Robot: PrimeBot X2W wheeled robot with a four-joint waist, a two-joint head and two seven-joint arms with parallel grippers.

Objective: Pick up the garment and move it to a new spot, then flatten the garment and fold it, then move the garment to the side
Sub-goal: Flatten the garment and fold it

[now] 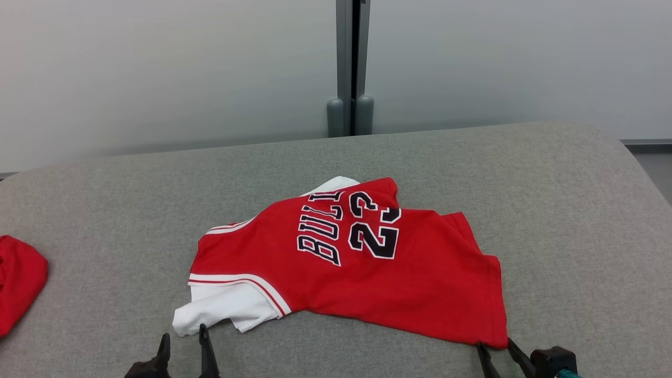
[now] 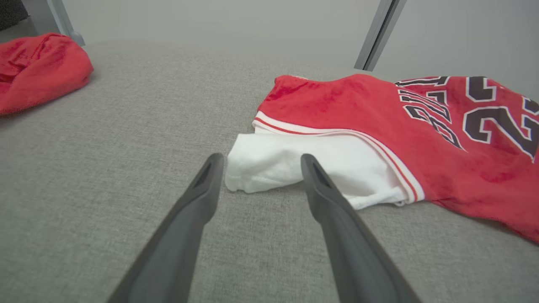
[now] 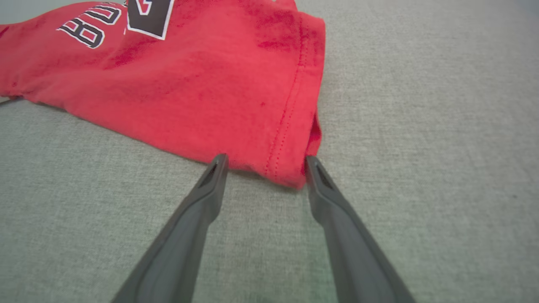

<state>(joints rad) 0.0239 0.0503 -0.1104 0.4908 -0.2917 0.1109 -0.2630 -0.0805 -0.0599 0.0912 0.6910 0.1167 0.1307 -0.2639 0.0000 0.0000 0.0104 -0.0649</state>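
Plainly the jersey (image 1: 346, 262) is light, soft and limp: it lies rumpled near the middle of the grey fabric-covered worktop (image 1: 551, 210), chest print up, the neck end toward the robot's left and the hem toward its right. It will likely sag and fold on itself when lifted, so two well-spaced holds suit it better than one. Both are on offer at the near edge. The left gripper (image 2: 262, 158) has its fingers spread and empty, low over the worktop, with the end of the white sleeve (image 2: 294, 164) just ahead between the tips. The right gripper (image 3: 265, 157) is likewise released, its tips flanking the stitched hem corner (image 3: 290, 168), which looks doubled and should give a firmer pinch than a single layer. The cloth cover may drag on the jersey, so lifting seems safer than sliding. Open room lies behind the jersey and to the right, up to the rounded far corner. A second red cloth (image 1: 18, 283) sits well apart at the left edge, and a pale wall (image 1: 157, 68) stands behind the far edge.
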